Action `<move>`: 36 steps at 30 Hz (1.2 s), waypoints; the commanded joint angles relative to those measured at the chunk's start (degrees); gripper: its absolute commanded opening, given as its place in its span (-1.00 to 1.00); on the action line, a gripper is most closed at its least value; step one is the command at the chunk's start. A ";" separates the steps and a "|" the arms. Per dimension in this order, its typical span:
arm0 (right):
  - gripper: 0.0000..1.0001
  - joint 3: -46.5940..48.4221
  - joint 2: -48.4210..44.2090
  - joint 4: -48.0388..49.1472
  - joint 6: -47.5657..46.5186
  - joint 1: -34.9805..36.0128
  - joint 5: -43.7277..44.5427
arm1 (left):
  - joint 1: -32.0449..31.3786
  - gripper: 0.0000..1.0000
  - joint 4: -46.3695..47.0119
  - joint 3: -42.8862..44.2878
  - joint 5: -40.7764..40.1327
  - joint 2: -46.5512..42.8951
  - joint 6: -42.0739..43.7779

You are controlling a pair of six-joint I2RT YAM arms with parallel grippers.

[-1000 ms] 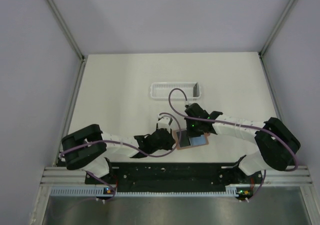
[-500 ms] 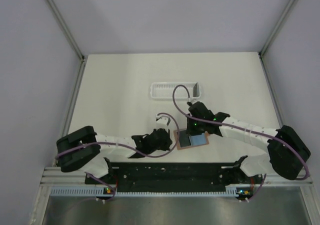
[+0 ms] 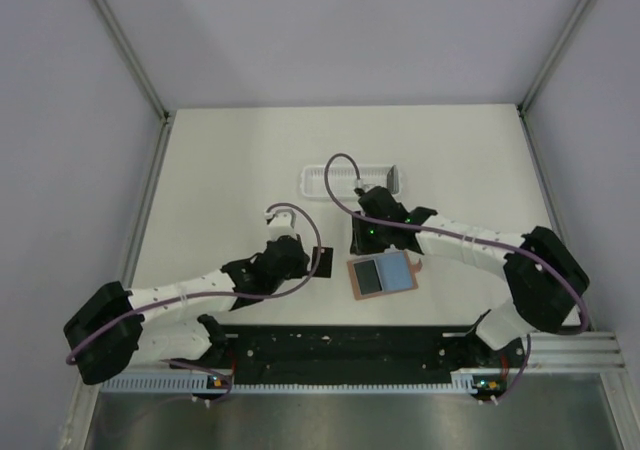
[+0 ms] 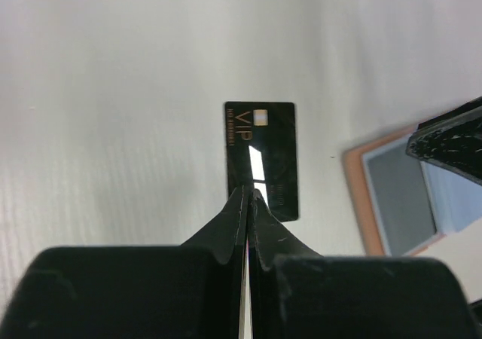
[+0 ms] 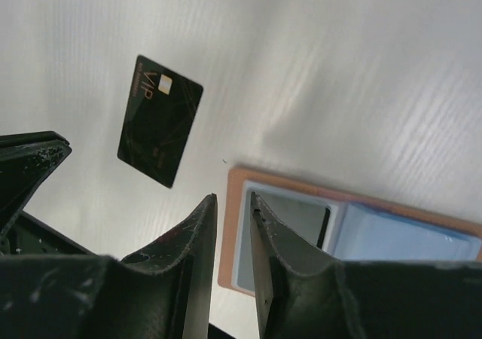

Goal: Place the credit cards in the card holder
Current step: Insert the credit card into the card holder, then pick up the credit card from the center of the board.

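Note:
One black credit card (image 3: pixel 323 263) marked VIP lies flat on the table left of the card holder (image 3: pixel 398 270), which lies open showing a dark and a pale blue panel. The card also shows in the left wrist view (image 4: pixel 271 147) and the right wrist view (image 5: pixel 160 120). My left gripper (image 3: pixel 306 261) is shut, its tips (image 4: pixel 249 193) just above the card's near edge, nothing plainly held. My right gripper (image 3: pixel 360 242) hovers over the holder's left edge (image 5: pixel 239 226), jaws narrowly open (image 5: pixel 232 197) and empty. A dark sliver (image 5: pixel 324 227) sits in the grey pocket. No second card shows plainly.
A white slatted tray (image 3: pixel 350 180) stands behind the grippers at mid table. The black rail of the arm bases (image 3: pixel 340 345) runs along the near edge. White walls enclose the table on three sides.
The left gripper has moved away from the card holder. The left arm swung left and back, and the black card now lies uncovered on the table. The right gripper moved up and left.

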 commanded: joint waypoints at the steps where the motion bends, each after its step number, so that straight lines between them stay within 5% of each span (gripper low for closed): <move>1: -0.55 6.62 6.79 5.13 -1.48 0.60 -3.13 | 3.34 -1.00 -2.13 -2.30 -0.07 0.33 -0.76; 4: -0.82 10.31 11.54 6.37 -1.66 0.52 -4.28 | 4.05 -1.00 -1.25 -2.48 0.19 2.35 -1.28; 9: -1.00 15.85 17.78 6.72 -2.27 0.69 -4.28 | 4.84 -1.00 1.99 -2.83 0.81 4.37 -1.46; 21: -1.00 23.06 28.86 6.19 -3.77 0.78 -5.95 | 5.37 -1.00 6.75 -3.27 4.50 8.51 -0.58; 36: -1.00 11.99 23.69 6.81 -0.52 5.52 0.81 | 4.93 -1.00 10.27 -6.79 9.51 9.65 -1.28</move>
